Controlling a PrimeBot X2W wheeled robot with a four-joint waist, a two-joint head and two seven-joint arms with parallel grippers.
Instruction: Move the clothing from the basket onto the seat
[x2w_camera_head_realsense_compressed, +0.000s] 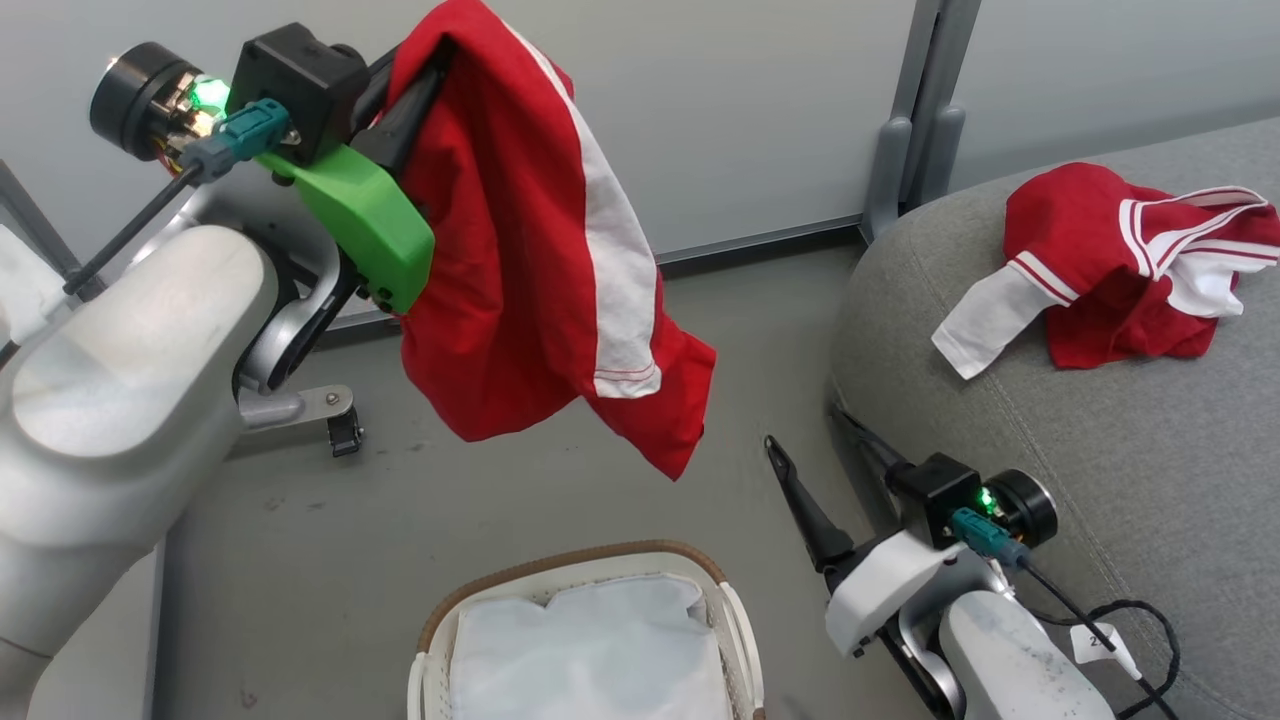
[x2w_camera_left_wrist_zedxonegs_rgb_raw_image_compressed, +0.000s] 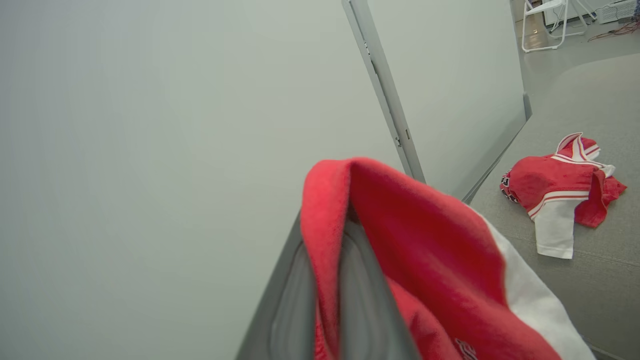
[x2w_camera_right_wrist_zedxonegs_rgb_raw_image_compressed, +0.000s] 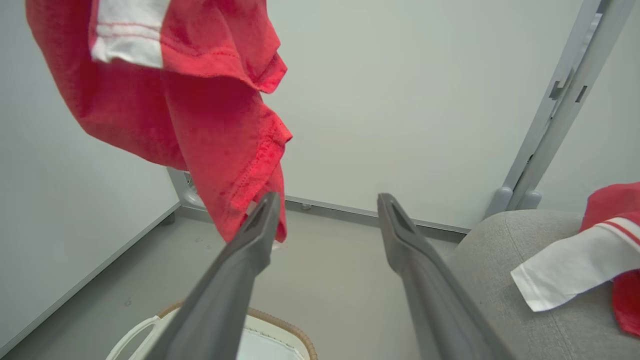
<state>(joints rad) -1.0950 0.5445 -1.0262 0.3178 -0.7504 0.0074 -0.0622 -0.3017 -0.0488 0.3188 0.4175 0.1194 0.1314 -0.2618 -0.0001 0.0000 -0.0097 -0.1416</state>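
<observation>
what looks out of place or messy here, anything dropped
Nothing looks damaged or spilled. The red jersey on the seat lies crumpled, its white sleeve splayed toward the seat's edge. The second red garment hangs bunched from the left end effector, above the floor.

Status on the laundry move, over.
Left gripper shut on red garment, high above floor. Right gripper open, empty, by couch. Other garment on couch; basket shows just liner. Nothing blocking.

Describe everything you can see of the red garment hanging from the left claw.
The red garment is soft cloth with a broad white stripe and stitched hems. It hangs limp and folded, its top pinched in the shut left claw, in the air over the floor, beyond the basket, not yet at the seat.
</observation>
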